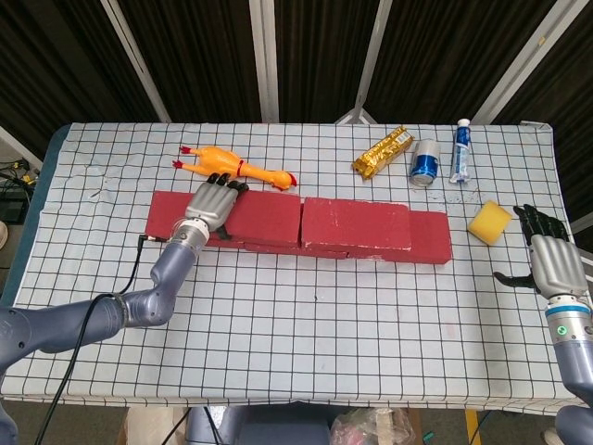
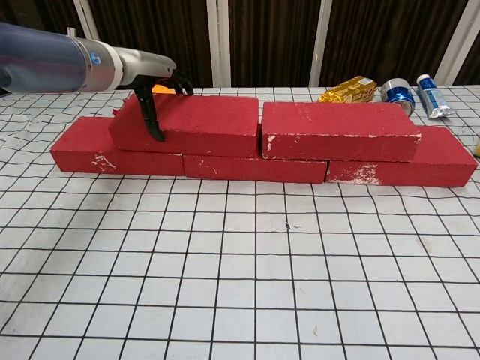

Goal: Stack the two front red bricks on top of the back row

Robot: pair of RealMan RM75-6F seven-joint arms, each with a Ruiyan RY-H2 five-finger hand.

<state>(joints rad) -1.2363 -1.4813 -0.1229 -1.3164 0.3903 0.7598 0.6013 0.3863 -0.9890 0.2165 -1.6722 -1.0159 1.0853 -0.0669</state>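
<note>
Back-row bricks (image 2: pixel 255 167) half-hidden under upper bricks (image 2: pixel 270 126)

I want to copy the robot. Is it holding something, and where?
The left hand grips the upper-left red brick at its left end. The right hand holds nothing.

Front of surface (image 1: pixel 306 334) open, wide passage below the brick wall (image 1: pixel 306 227). Wall spans mid-surface, blocks straight reach to the back. Behind it: rubber chicken (image 1: pixel 236 167) close to the wall's left end; snack bar (image 1: pixel 382 151), can (image 1: pixel 425 162), tube (image 1: pixel 460 150) back right; sponge (image 1: pixel 489 222) beside the right end.
</note>
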